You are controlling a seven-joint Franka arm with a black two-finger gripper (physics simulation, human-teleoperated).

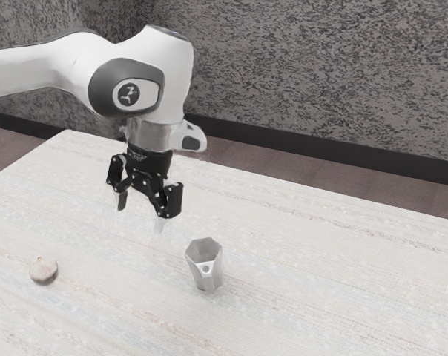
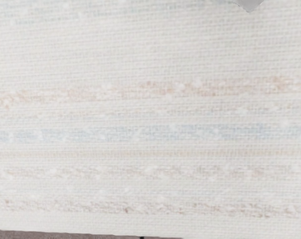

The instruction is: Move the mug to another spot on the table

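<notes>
Grey faceted mug (image 1: 204, 265) upright on table (image 1: 320, 252), lower centre of frame, nothing touching it. Up-left of it, gripper (image 1: 141, 213) hangs above the tabletop, fingers spread wide, holding nothing. Small round brownish object (image 1: 44, 269) lower left, well apart from mug.

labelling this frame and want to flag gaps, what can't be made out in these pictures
Mug, exterior view: its far side is hidden by its own wall, so a handle cannot be confirmed.
Small round thing, exterior view: too small to identify.
Grey sliver, wrist view: cut off by the picture's edge; cannot tell what it is.
Arm: its base is cut off at the exterior view's left.
</notes>
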